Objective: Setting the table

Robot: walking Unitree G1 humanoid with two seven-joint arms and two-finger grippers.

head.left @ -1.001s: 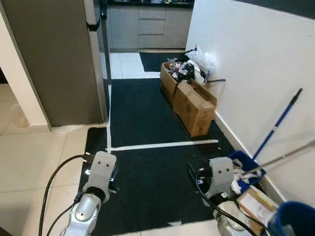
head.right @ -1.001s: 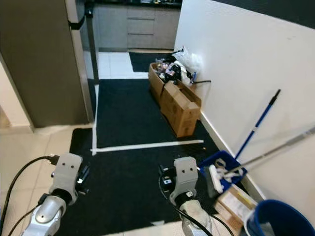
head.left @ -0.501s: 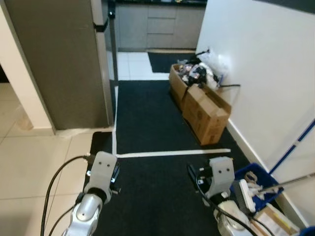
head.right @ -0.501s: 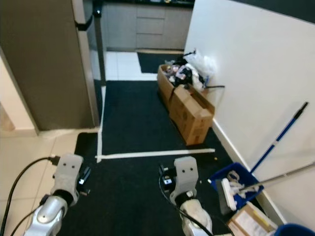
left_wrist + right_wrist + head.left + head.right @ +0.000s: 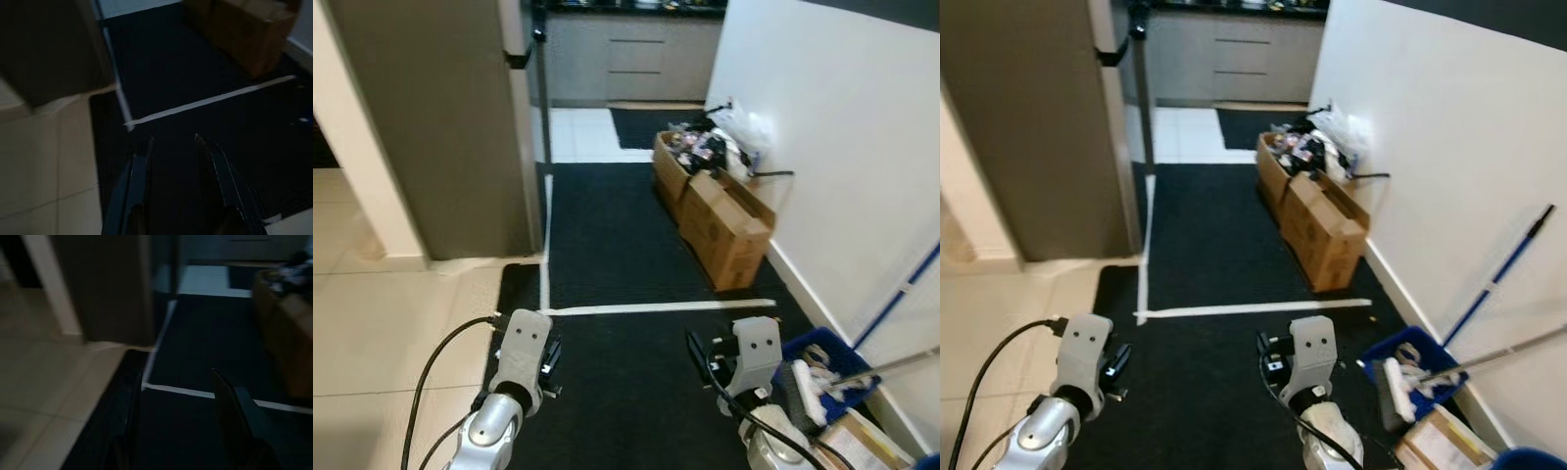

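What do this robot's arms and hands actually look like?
Two silver-grey arms, rounded at the joints, each ending in a boxy pale-grey wrist block. Black cables loop from both. The left gripper and right gripper each have two long, narrow black fingers.

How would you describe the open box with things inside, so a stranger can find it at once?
Follow the white wall on the right to the black mat. Two brown cardboard boxes stand there in a row. It is the farther box, open and heaped with clutter and a white bag; the nearer box looks less full.

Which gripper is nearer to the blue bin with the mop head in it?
Right. The right gripper hangs just beside the blue bin by the wall; the left gripper hangs across the black mat, near the tiles.
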